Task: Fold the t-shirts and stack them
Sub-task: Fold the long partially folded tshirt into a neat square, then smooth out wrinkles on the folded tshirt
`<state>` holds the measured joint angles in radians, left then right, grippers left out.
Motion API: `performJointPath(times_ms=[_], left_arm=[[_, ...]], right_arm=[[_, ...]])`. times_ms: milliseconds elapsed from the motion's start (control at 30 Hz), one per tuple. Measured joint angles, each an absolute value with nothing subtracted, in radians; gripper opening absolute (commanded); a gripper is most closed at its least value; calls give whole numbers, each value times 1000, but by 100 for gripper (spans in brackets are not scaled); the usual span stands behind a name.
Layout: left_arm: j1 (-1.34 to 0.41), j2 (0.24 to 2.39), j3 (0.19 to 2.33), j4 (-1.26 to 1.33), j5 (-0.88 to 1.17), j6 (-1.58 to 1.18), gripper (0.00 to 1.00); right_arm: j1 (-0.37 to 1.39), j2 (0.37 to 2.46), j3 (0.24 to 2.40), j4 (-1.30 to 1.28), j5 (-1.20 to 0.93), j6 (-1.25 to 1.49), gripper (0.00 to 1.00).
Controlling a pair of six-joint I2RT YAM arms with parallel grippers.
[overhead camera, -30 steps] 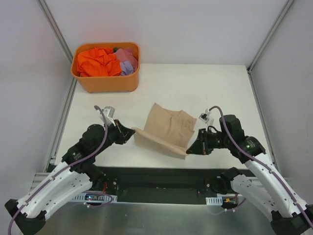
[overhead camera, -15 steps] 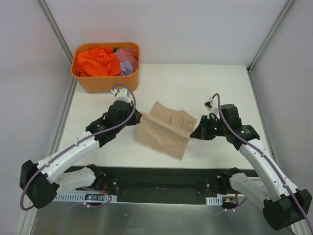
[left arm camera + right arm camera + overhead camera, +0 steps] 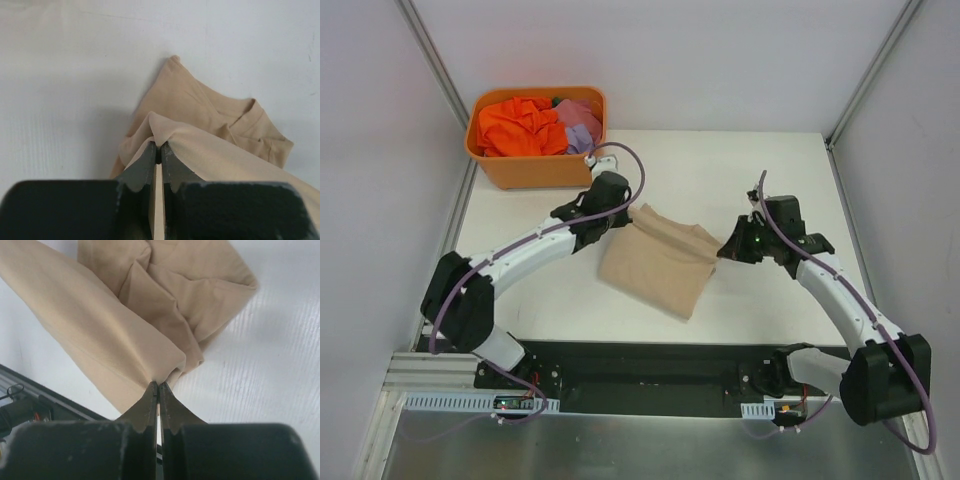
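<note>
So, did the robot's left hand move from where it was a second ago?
Yes. The left gripper moved away from the near edge, toward the orange tub, pinching the beige t-shirt.

no readable text, no labels, no brands, no numbers

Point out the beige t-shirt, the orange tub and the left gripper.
beige t-shirt (image 3: 655,272): top external view, middle of the cloth.
orange tub (image 3: 540,171): top external view, front wall.
left gripper (image 3: 159,148): left wrist view, between its fingertips.
</note>
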<state>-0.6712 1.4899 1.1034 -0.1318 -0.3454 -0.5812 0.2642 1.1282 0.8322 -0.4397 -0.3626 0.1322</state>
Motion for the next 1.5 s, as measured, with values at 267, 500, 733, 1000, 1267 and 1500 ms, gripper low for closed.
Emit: performJointPath(times_ms=[267,500,733,1000,1267,1500], left_arm=[[-621,1724,1254,-128,-270,-563,0],[-585,1851,1339,-136,-243,-530,75],[-562,1873,1414,-155,-168,-506,99],[-563,1692,1288,-141,73,-516,99],[-563,1808,1322,-88,283,-538,99],[-547,2077,1474,-109,292,-540,99]], right_arm=[[229,1254,826,-343,-296,164,5],[188,1412,832,-316,-246,169,44],[178,1440,900,-319,-275,158,96],[300,1172,783,-208,-551,168,96],[487,1285,712,-42,-727,229,96],[363,1511,712,-25,-685,228,96]])
